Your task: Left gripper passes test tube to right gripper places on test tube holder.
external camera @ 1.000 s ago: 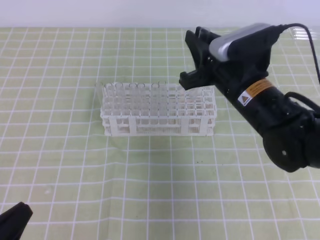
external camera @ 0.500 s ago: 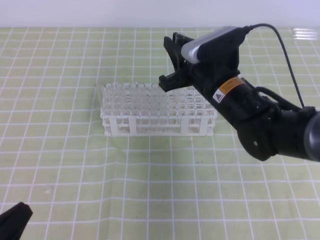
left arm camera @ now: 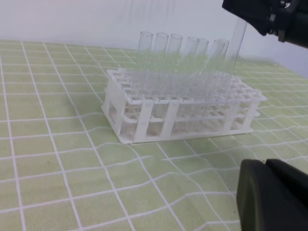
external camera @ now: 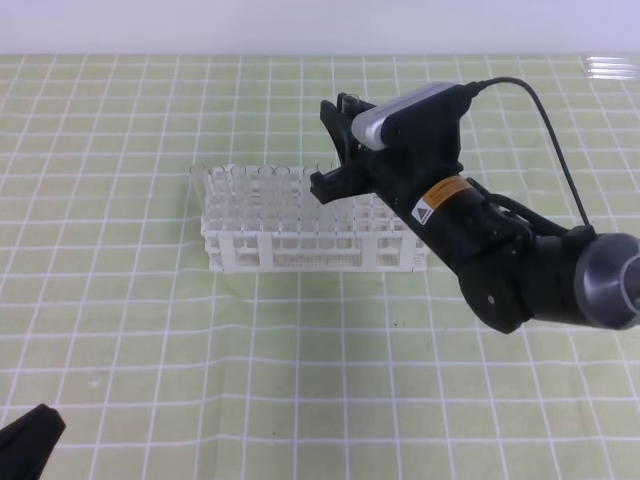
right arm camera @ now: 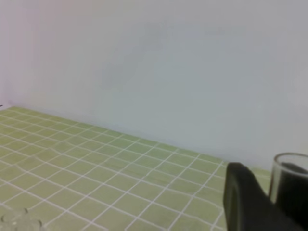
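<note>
While the test tube [left arm camera: 237,41] hangs nearly upright over the far right part of the test tube holder [external camera: 310,245], I see its top caught between the fingers of the right gripper [external camera: 335,140], which are closed on the glass. From the right wrist view the open rim of the tube [right arm camera: 290,166] sits just beside one black finger [right arm camera: 240,202]. Its lower end reaches down among the other clear tubes standing in the far row, but I cannot tell whether it has entered a hole. Those tubes lean slightly and rise above the white lattice. My right arm comes in from the right, its orange label facing up. The left gripper [external camera: 28,440] rests low at the near left corner, well apart from the rack, its fingers [left arm camera: 274,197] pressed together with nothing between them. All of it sits on a surface [external camera: 150,350] covered by a green mat with a white grid.
</note>
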Robot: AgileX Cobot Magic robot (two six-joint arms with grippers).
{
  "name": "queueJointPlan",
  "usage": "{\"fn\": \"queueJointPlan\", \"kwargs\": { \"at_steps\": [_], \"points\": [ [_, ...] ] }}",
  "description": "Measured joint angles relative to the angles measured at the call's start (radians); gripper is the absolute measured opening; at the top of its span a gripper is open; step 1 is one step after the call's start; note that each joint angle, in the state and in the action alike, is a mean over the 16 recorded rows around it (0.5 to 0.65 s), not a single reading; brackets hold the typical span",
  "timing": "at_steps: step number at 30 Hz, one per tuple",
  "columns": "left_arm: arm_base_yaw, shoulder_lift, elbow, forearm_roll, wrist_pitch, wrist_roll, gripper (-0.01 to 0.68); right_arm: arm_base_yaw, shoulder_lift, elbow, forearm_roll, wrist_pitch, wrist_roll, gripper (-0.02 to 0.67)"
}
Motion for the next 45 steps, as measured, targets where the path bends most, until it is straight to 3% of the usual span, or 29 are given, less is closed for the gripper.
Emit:
{"fn": "queueJointPlan", "kwargs": {
  "at_steps": [45],
  "points": [
    [0.000, -0.002, -0.005, -0.001, 0.003, -0.001, -0.002, 0.000, 0.069, -0.031, 0.000, 0.034, -0.009, 0.093]
  ]
}}
